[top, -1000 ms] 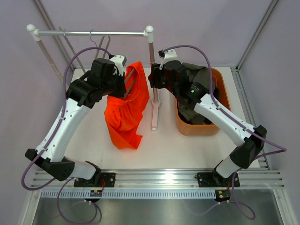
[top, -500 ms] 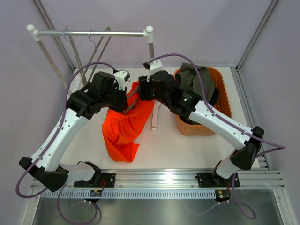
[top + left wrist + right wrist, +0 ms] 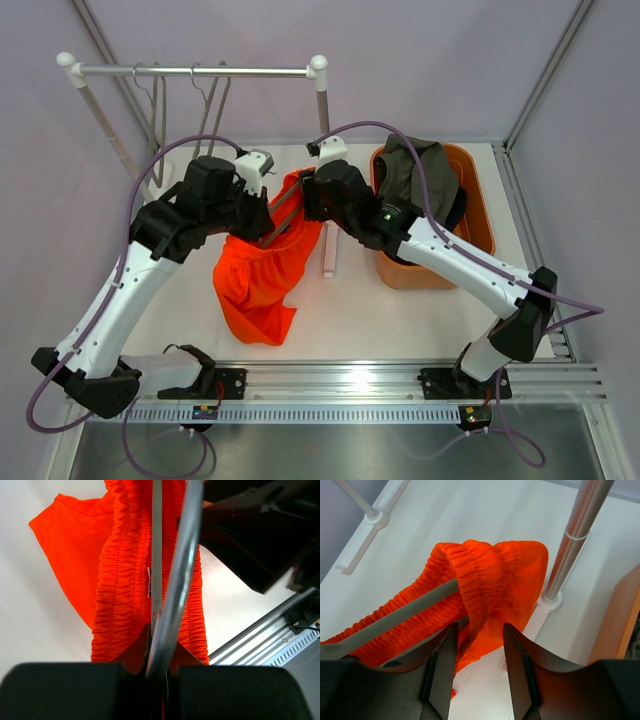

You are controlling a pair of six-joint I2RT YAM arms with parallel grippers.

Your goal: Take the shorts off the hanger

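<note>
1 hanger (image 3: 156, 540) in L gripper (image 3: 157, 669); R gripper (image 3: 479, 652) wide at shorts (image 3: 492, 572).

- My white tabletop (image 3: 400, 320) lies evenly lit, with soft shadows.
- Pale lilac walls (image 3: 430, 60) close me in from 9 round to 3 o'clock.
- A metal clothes rail (image 3: 200, 71) stands at 11 o'clock.
- A ribbed aluminium track (image 3: 340, 382) runs along 6 o'clock.

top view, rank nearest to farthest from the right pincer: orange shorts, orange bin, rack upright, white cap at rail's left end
From the right pincer:
1. orange shorts, waistband at its fingertips
2. rack upright, just beside it, between shorts and bin
3. orange bin, off to the right
4. white cap, far back left
</note>
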